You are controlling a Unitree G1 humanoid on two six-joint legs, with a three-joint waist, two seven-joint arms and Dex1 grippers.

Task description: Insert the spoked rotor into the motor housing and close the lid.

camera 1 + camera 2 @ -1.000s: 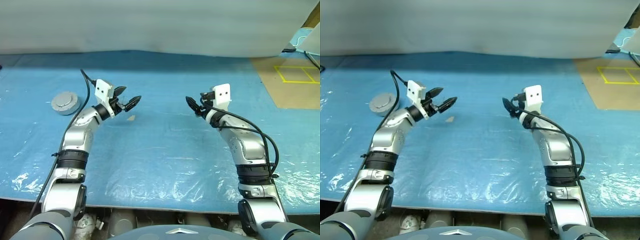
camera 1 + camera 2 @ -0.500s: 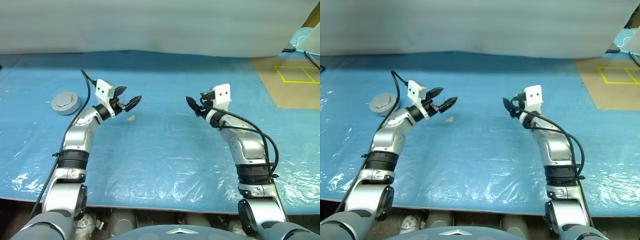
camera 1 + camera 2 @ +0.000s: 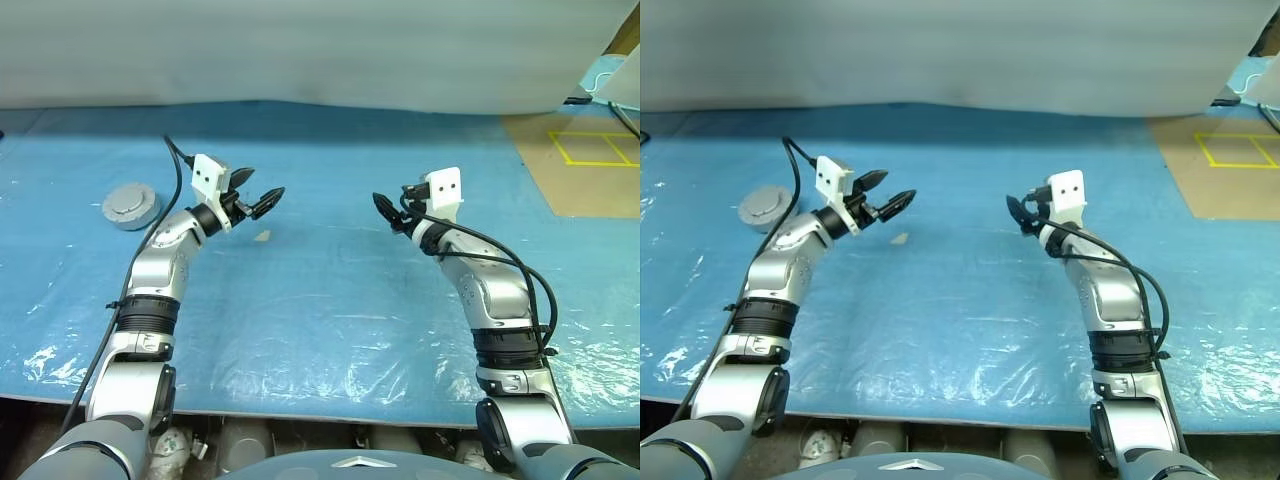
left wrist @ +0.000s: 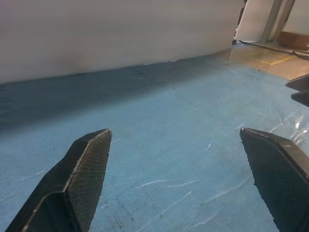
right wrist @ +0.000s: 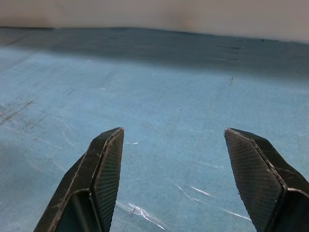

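- Grey round disc sits on the blue sheet near the worktop's left edge, lying flat, raised centre up. Looks like the lid seated on the motor housing, or the lid alone; can't tell which. No black-rimmed wheel or copper windings to be seen.
- Judgement: if the disc is the closed assembly, the task is at or near its end; if it's just the lid, nothing has begun.
- Key relation: the disc lies to the left of the left gripper, a bit behind its fingertips, near the arm but apart from it. The gripper points forward and rightward, away from the disc. The disc is round, so it gives no preferred approach direction.
- The left arm is clearly nearer; the right gripper is well apart, past the worktop's middle.
- Left gripper: fingers spread wide, nothing between them, held above the sheet, about level.
- Right gripper: fingers spread, empty, pointing forward and level, above the sheet.
- Any reach for the disc would need the left wrist swung leftward and dropped.
- Small tan scrap lies on the sheet just below the left gripper; unrelated.
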